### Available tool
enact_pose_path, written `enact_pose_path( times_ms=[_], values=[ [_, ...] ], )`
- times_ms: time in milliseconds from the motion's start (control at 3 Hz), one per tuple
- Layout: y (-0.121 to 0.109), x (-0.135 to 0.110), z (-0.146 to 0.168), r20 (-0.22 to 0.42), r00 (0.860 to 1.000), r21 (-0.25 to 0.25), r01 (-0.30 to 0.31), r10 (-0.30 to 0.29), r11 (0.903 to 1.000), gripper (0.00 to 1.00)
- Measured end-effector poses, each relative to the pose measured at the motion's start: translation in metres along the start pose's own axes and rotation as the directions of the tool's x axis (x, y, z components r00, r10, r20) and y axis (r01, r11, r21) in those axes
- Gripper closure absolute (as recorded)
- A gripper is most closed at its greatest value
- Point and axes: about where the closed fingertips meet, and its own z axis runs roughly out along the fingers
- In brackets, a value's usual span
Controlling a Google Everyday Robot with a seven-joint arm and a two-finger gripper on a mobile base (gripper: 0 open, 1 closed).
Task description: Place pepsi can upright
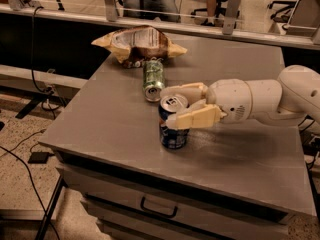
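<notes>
The pepsi can (174, 135), dark blue with a silver top and pull tab, stands upright on the grey table (115, 114), near its front middle. My gripper (169, 107) reaches in from the right on a white arm (260, 100). Its two cream fingers (196, 118) sit on either side of the can's upper half and are shut on it. The can's base appears to rest on the tabletop.
A green can (153, 76) lies on its side just behind the pepsi can. A crumpled chip bag (139, 44) lies at the table's back left. The table's front edge, with a drawer handle (158, 207), is close below the can. Cables run over the floor at left.
</notes>
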Motion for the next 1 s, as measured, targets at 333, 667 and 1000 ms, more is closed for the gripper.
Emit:
enact_pose_path(
  times_ms=[333,667,1000],
  values=[
    [0.001,-0.001,0.002,-0.004,1.0,-0.004,0.003,-0.003,1.0,0.0],
    [0.001,-0.001,0.002,-0.006,1.0,-0.004,0.004,-0.004,1.0,0.0],
    [0.006,-0.013,-0.019,-0.066,0.997,0.0,0.047,-0.047,0.9989,0.0]
  ],
)
